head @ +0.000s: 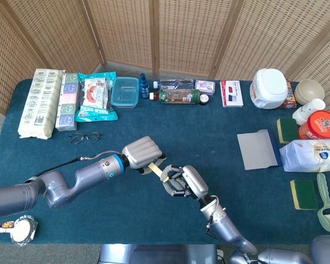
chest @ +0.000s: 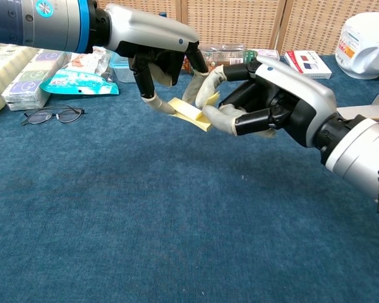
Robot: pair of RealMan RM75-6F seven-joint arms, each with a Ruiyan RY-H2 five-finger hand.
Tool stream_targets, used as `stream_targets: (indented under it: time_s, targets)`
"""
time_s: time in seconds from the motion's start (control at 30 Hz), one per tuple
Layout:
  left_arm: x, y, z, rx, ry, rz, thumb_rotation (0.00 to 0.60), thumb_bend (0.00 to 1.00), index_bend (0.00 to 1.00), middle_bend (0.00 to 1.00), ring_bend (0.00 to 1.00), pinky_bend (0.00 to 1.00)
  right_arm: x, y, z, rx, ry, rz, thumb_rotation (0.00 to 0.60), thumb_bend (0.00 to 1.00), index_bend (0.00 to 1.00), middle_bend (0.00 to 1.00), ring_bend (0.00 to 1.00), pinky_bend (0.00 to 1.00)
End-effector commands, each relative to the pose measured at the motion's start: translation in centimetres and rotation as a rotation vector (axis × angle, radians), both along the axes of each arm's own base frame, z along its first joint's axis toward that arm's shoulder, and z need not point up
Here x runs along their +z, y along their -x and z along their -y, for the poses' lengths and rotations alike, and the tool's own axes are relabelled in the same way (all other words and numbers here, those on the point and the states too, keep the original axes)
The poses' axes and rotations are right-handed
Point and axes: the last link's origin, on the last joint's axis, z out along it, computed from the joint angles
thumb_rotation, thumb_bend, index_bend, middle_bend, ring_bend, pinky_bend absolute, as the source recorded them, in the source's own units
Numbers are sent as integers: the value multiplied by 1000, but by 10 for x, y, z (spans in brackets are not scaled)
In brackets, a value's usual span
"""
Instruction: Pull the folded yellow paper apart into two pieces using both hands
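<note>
The folded yellow paper (chest: 191, 113) hangs above the blue tablecloth (chest: 177, 221), caught between both hands. My left hand (chest: 155, 44) comes in from the upper left and pinches the paper's left end with its fingertips (chest: 150, 100). My right hand (chest: 271, 101) reaches in from the right and pinches the paper's right end between thumb and a finger. In the head view the paper (head: 154, 169) is a small yellow strip between the left hand (head: 141, 152) and the right hand (head: 184, 182). The paper looks to be in one piece.
Glasses (head: 84, 137) lie left of the hands. Snack packs (head: 93, 97), a clear box (head: 125, 91) and bottles (head: 179, 96) line the far edge. A grey sheet (head: 257, 150), sponges (head: 303, 194), tissue pack (head: 318, 154) and jars (head: 319, 125) fill the right side.
</note>
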Motion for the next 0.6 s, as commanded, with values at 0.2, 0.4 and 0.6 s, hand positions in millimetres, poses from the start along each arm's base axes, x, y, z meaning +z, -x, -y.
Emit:
stream_targets:
  time_s: [0.2, 0.4, 0.6]
  targets:
    - [-1, 1, 2, -5, 4, -1, 600, 351, 648, 1000, 1000, 1000, 0, 0, 0, -3, 0, 1, 600, 461, 531, 1000, 1000, 976]
    - [-1, 1, 2, -10, 4, 0, 600, 351, 647, 1000, 1000, 1000, 0, 1, 1, -5, -2, -1, 600, 461, 519, 1000, 1000, 976]
    - [-1, 2, 3, -9, 7, 2, 600, 351, 647, 1000, 1000, 1000, 0, 1, 1, -6, -1, -3, 600, 461, 534, 1000, 1000, 976]
